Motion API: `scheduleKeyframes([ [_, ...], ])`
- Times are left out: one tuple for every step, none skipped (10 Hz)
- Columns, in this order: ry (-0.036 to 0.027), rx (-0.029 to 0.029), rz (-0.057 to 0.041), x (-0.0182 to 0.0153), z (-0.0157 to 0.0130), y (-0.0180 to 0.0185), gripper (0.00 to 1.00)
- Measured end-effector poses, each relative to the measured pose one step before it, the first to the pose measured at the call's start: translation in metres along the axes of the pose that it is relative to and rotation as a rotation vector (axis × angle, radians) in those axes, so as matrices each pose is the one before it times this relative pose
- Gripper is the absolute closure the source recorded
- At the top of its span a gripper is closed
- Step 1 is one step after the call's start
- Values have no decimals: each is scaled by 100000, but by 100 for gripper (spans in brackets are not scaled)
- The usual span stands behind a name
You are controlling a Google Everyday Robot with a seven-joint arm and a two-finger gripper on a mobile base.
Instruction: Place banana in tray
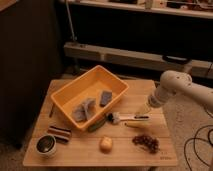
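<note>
A: Two hazards stand out. At the left, the tray point(66, 95) holds grey pieces point(82, 109), and a cucumber point(97, 124) lies against its near wall.

B: And the banana?

A: It's on the table point(136, 95), right of the cucumber, just below the brush point(127, 118) and nearly touching it.

B: Gripper?

A: The gripper point(149, 106) is furthest right, above the banana and apart from it, jaws wide, holding nothing.

B: So what fails?

A: If the descent lands a little high, the jaws close on the brush handle or shove both things. The banana is slim, so a shallow pinch may let it roll free. Carried low, it could clip the tray's rim.
</note>
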Motion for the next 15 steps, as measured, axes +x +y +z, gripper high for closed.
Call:
scheduleKeyframes([
  [278, -641, -1688, 744, 206, 917, 20],
  [567, -608, -1953, 973, 399, 1354, 20],
  [1511, -1164, -2988, 743, 903, 1896, 20],
  [1121, -814, -1438, 289, 843, 996, 20],
  [1045, -613, -604, 193, 907, 730, 20],
  [676, 46, -168, 10, 762, 337, 20],
  [730, 136, 46, -60, 892, 137, 20],
  [-323, 184, -119, -208, 484, 15, 20],
  [69, 1139, 266, -5, 563, -348, 20],
  [355, 1896, 0, -66, 529, -546, 20],
  [717, 1337, -397, -237, 773, -447, 20],
  [441, 496, -254, -191, 534, -212, 20],
  [298, 1166, -103, -231, 676, -524, 20],
  [939, 511, -280, -122, 294, -97, 20],
  [1334, 250, -280, -88, 320, 34, 21],
])
